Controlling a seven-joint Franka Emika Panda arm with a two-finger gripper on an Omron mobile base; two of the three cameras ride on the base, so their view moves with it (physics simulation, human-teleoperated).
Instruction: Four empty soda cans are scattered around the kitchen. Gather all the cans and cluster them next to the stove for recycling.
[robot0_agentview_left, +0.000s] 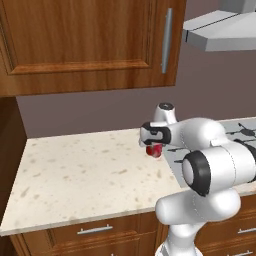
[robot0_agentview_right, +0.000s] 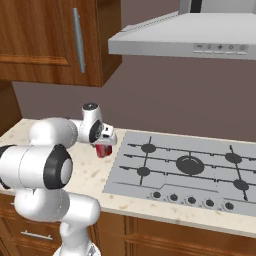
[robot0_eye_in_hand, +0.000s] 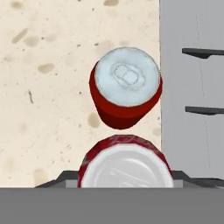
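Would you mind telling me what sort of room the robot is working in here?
A rendered home kitchen, most likely: a gas stove set into a speckled counter, a range hood above it, and wooden cabinets.

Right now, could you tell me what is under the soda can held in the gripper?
In the hand view, the held can hides whatever lies straight below it. Just past it, another can stands upright on the speckled counter, beside the stove edge.
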